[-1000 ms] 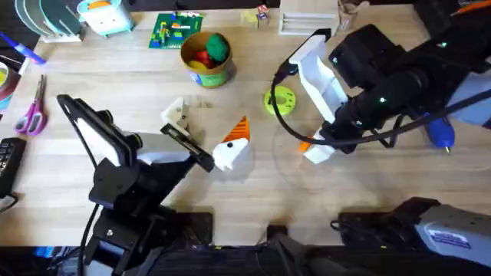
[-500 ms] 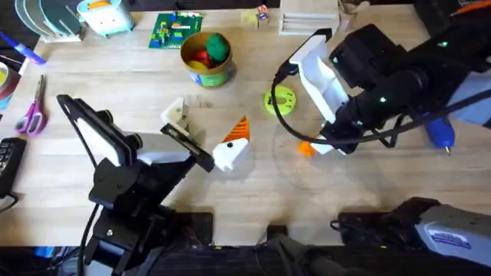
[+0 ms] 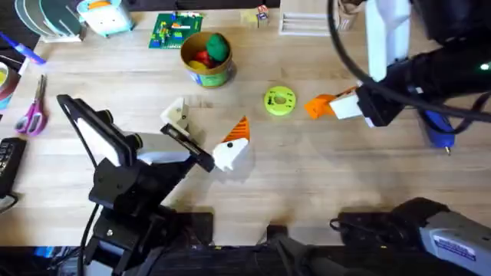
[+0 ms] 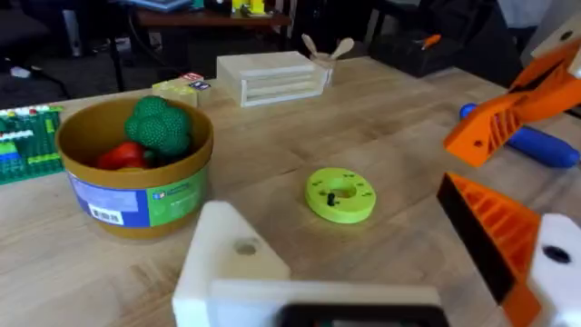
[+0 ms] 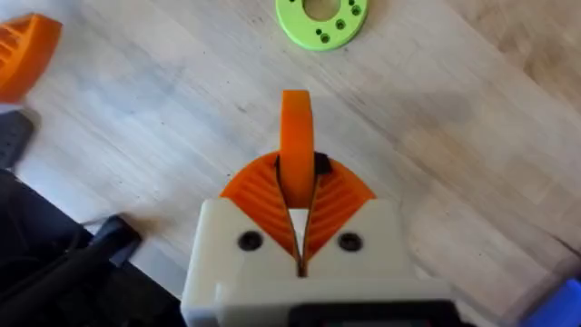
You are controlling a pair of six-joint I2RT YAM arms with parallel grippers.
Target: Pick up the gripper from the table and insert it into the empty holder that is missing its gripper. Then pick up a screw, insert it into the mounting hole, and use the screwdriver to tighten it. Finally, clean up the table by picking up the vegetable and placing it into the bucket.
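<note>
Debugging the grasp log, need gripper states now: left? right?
Left gripper: cannot tell whether open or shut.
Right gripper: shut on the orange gripper wedge, lifted above the table.

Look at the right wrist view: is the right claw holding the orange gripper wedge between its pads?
Yes: the right claw is shut on the gripper, which stands edge-up between its orange pads above the table.

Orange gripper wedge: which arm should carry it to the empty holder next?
Right, probably. The right end effector is shut on the gripper, lifted above the table, while the left end effector has the empty holder on it.
</note>
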